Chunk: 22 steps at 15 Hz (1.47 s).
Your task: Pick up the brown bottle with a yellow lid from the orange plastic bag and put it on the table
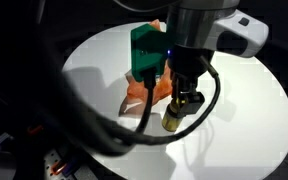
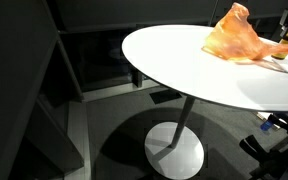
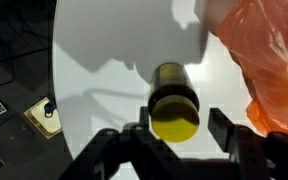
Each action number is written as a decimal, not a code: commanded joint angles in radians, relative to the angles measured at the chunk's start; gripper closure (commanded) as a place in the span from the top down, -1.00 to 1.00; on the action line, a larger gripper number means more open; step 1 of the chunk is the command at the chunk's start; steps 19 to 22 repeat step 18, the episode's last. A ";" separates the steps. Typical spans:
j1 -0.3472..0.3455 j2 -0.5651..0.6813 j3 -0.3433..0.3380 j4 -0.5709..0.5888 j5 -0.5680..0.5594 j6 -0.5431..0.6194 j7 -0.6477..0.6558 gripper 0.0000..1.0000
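The brown bottle with a yellow lid stands upright on the white round table, just beside the orange plastic bag. In the wrist view my gripper straddles the bottle's top; the fingers are spread and a gap shows between the right finger and the lid. In an exterior view the bottle stands on the table below my gripper, in front of the crumpled orange bag. The bag also shows in an exterior view.
The table's edge runs close on the left in the wrist view, with floor clutter and cables below it. A black cable loops from the arm over the table. The table stands on a single pedestal base.
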 commanded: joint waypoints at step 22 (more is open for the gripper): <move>0.079 -0.261 0.079 0.013 0.020 -0.455 -0.377 1.00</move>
